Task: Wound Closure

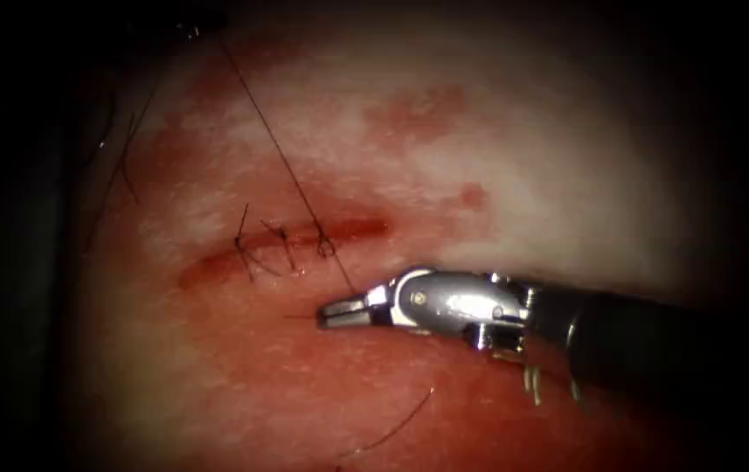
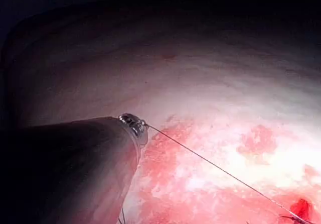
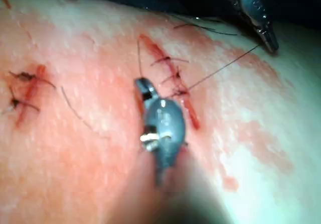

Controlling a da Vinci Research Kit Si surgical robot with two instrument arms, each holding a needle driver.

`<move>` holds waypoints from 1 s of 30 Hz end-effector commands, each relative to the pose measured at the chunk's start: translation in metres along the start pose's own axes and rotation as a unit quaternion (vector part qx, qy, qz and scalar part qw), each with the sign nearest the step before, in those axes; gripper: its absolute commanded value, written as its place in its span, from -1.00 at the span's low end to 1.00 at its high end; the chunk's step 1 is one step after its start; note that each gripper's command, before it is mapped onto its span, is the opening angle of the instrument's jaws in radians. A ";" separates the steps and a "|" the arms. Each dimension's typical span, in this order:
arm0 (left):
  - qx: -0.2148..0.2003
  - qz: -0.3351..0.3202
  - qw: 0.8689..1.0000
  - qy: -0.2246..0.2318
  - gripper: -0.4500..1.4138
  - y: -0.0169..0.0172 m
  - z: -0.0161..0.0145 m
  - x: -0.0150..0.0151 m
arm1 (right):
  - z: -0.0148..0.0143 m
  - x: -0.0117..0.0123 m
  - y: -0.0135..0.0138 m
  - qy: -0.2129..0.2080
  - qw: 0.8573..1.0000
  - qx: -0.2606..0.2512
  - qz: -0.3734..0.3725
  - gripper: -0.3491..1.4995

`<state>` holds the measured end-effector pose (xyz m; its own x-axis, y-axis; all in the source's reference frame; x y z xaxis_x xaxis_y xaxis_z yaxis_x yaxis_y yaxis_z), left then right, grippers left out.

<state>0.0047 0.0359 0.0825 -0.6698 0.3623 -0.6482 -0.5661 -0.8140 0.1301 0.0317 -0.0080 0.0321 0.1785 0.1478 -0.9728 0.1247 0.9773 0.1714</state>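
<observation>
The thread (image 1: 282, 157) is held taut by the left tool (image 3: 270, 44), jaws clamped, running to the stitched cut (image 1: 304, 240). The right tool (image 1: 332, 313), jaws closed on the thread's tail end, is parked just below the cut; needle unseen.

You are working at a surgical training bench: stitched tissue (image 1: 496, 157) wet with red fluid (image 1: 418, 114), lit under an endoscope, surroundings dark.
</observation>
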 end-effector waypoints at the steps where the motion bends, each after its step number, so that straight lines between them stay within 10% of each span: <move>1: 0.000 0.001 1.000 0.002 -1.00 -0.0004 0.0008 0.0003 | 0.0008 0.0000 -0.0001 0.002 1.000 0.003 0.000 -1.00; 30: 0.034 -0.009 0.999 -0.002 -1.00 -0.0050 0.0027 -0.0040 | 0.0008 -0.0006 -0.0021 -0.013 1.000 -0.005 0.012 -1.00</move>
<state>0.0089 0.0387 0.0861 -0.6628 0.3808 -0.6447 -0.6096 -0.7744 0.1692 0.0313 -0.0101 0.0323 0.2139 0.1727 -0.9615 0.1030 0.9748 0.1980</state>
